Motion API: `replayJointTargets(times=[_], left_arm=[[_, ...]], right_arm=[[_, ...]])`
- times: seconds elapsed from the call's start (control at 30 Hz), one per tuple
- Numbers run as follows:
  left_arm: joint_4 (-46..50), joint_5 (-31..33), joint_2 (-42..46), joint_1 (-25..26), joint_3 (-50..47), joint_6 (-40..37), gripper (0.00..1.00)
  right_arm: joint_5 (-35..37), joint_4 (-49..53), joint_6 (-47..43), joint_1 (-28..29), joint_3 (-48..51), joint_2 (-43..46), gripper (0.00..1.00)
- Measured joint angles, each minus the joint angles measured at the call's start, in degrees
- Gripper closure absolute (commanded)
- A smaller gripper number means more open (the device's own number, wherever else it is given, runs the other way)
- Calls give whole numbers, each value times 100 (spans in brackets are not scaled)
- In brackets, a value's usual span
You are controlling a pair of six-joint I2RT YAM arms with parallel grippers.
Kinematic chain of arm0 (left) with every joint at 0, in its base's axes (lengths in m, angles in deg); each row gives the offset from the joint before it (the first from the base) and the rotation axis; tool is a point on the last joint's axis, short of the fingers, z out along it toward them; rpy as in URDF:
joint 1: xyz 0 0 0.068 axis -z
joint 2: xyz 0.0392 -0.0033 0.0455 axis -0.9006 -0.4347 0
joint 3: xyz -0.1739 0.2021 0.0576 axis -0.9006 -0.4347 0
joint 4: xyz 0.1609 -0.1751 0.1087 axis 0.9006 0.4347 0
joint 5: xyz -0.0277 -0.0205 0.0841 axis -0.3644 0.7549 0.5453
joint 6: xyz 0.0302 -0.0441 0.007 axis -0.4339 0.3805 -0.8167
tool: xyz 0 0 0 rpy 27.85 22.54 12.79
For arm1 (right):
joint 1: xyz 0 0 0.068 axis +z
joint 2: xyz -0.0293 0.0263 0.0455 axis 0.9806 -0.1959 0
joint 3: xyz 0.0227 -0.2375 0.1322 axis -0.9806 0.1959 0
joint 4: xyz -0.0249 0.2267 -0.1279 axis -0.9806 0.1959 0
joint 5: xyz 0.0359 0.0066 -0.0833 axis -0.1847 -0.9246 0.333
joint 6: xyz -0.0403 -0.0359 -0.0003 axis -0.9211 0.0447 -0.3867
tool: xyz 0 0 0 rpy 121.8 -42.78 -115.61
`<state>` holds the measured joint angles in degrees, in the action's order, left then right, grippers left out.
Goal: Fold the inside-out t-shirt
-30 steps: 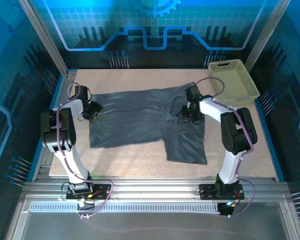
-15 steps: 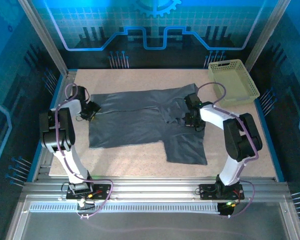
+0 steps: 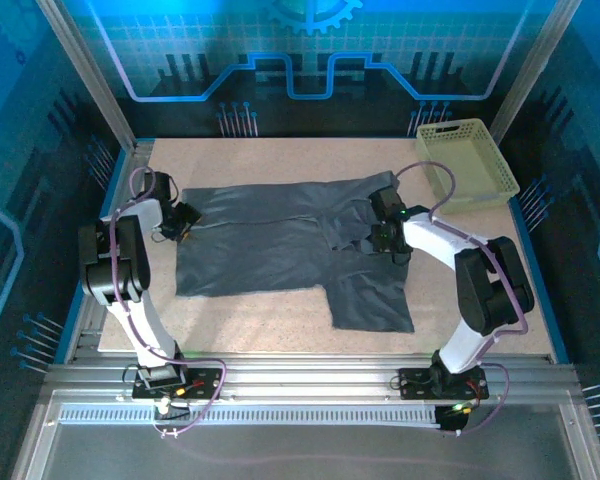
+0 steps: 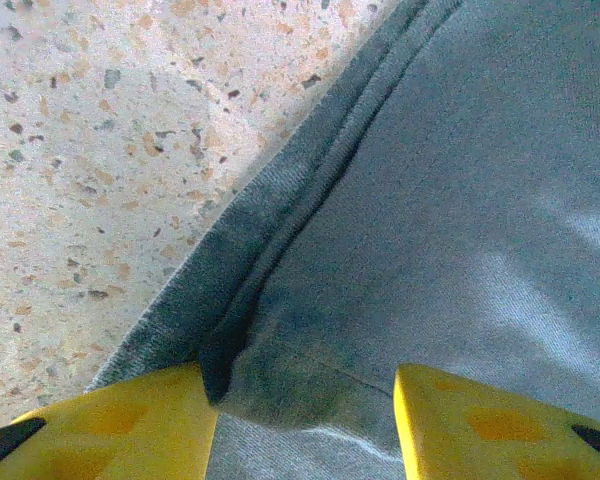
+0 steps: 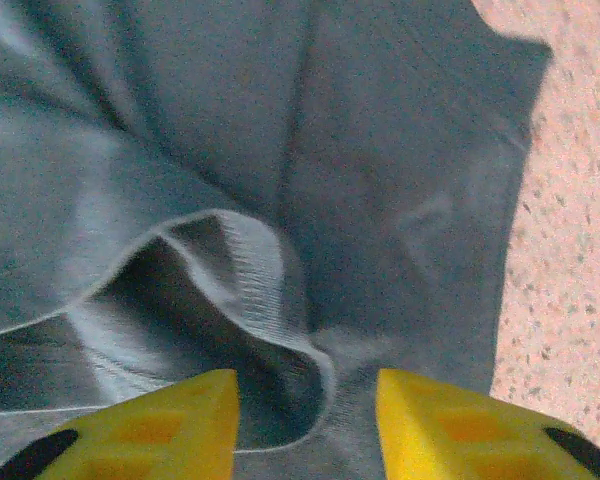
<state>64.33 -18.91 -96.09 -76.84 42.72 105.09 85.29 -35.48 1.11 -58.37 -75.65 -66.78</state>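
The inside-out t-shirt lies spread on the table, dark slate grey, with one part hanging toward the front. My left gripper sits low at its left edge. In the left wrist view its yellow fingertips stand apart astride a puckered bit of the hem, with the t-shirt beyond. My right gripper is moving just above the shirt's right half. In the right wrist view its jaws are open over the ribbed collar edge, which curls up from the t-shirt.
A pale yellow-green basket stands at the back right corner, just beyond the shirt. Speckled tabletop shows in front of the shirt and along the back. Blue rails border the table's sides.
My right gripper closed and then opened again on the collar area, while its elbow swung out to the right. The left gripper shifted slightly back and left; its jaws kept the same spread.
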Motion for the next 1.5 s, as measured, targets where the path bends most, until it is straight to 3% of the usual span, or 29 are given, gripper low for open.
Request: replayJointTargets(times=[0.2, 0.33, 0.43, 0.67, 0.8, 0.9, 1.03, 1.33, 1.5], left_arm=[[0, 0, 0, 0, 0, -2, 49], [0, 0, 0, 0, 0, -2, 49], [0, 0, 0, 0, 0, 0, 50], [0, 0, 0, 0, 0, -2, 49], [0, 0, 0, 0, 0, -2, 49], [0, 0, 0, 0, 0, -2, 49], [0, 0, 0, 0, 0, -2, 49], [0, 2, 0, 0, 0, -2, 49], [0, 2, 0, 0, 0, -2, 49]], right_arm=[[-87, -17, -208, 66, -638, -299, 55], [-286, -57, -269, 13, -1010, -748, 48], [-448, -63, -302, -101, -1241, -1104, 47], [-627, 13, -304, -149, -1394, -1419, 63], [-623, 50, -295, -116, -1316, -1394, 83], [-619, 85, -275, -111, -1145, -1263, 92], [-511, 136, -234, -46, -975, -973, 96], [-299, 271, -61, 350, -468, -149, 86], [-256, 352, 133, 422, -258, -166, 72]])
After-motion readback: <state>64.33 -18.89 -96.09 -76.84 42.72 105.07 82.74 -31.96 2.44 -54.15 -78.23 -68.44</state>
